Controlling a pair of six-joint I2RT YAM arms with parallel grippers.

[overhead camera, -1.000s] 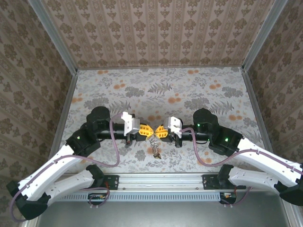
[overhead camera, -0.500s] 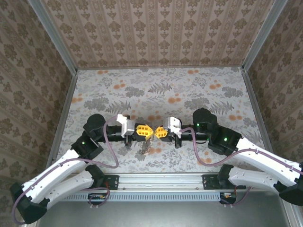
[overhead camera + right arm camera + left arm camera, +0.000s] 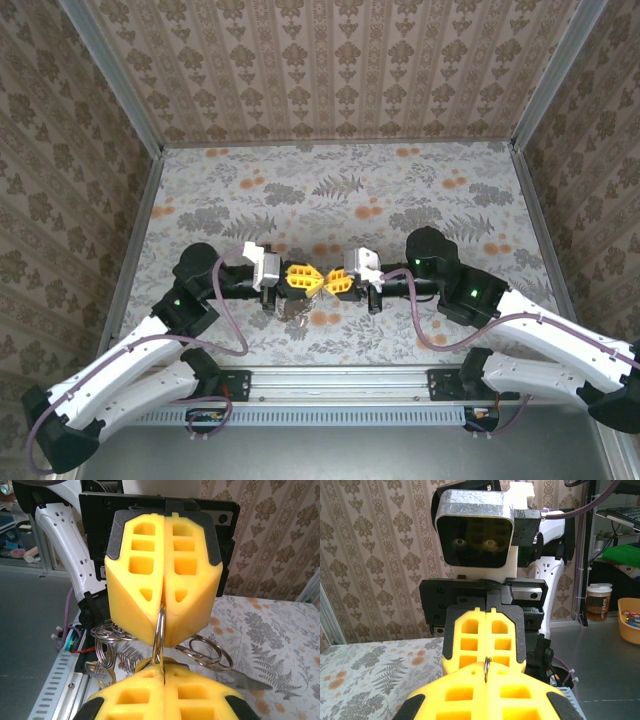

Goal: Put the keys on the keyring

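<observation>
My two grippers meet tip to tip over the middle of the table. The left gripper [image 3: 311, 280] and the right gripper [image 3: 329, 281] are both shut on one steel split ring of the keyring [image 3: 160, 627], held edge-on between their yellow pads. That ring pokes up from my left gripper [image 3: 487, 674] as a small arc [image 3: 488, 664]. Under my right gripper [image 3: 163, 674], several linked rings [image 3: 207, 650] dangle, and a flat metal key [image 3: 96, 672] hangs at the lower left. In the top view the bundle [image 3: 295, 308] sags below the left fingers. The yellow-headed key is hidden.
The flowered tabletop [image 3: 340, 200] lies open beyond the grippers, with patterned walls on three sides. An aluminium rail [image 3: 340, 385] with the arm bases runs along the near edge. Mauve cables [image 3: 232, 320] loop beside each forearm.
Both grippers have risen slightly, staying almost in place over the table. The hanging bundle swung from under the centre to under the left gripper.
</observation>
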